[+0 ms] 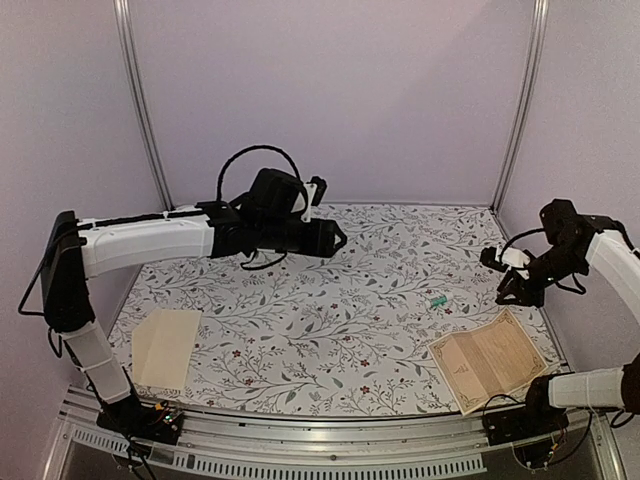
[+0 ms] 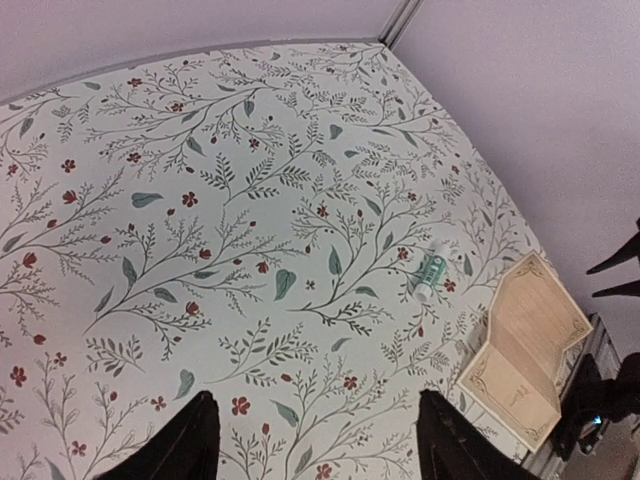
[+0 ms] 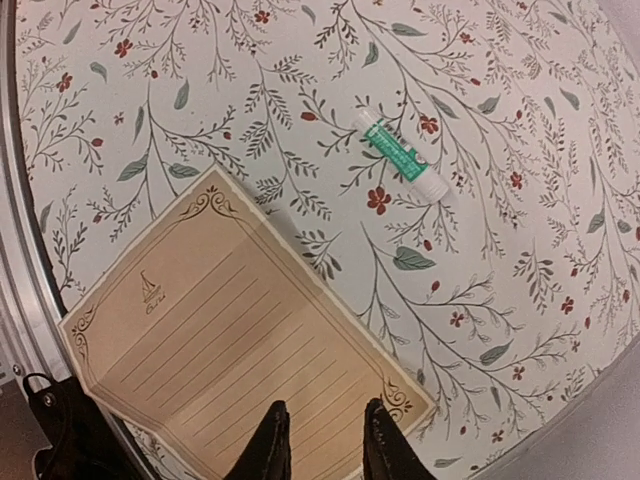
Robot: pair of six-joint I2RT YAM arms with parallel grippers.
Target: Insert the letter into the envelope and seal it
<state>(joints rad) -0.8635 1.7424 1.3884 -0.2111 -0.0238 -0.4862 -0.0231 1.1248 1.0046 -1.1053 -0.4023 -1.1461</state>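
The letter (image 1: 492,358), a tan ruled sheet with an ornate border and fold creases, lies flat at the near right of the table; it also shows as the letter (image 3: 230,340) and the letter (image 2: 525,345). The plain cream envelope (image 1: 166,346) lies at the near left. My right gripper (image 1: 515,285) hovers above the letter's far edge; in its wrist view the right gripper (image 3: 320,440) has its jaws partly apart with nothing between them. My left gripper (image 1: 335,238) hangs high over the table's far middle, and the left gripper (image 2: 315,440) is open and empty.
A small green-and-white glue stick (image 1: 437,301) lies on the floral tablecloth just beyond the letter, also seen as the glue stick (image 3: 405,160) and the glue stick (image 2: 432,272). The metal front rail (image 1: 330,415) runs along the near edge. Purple walls close in the back and sides.
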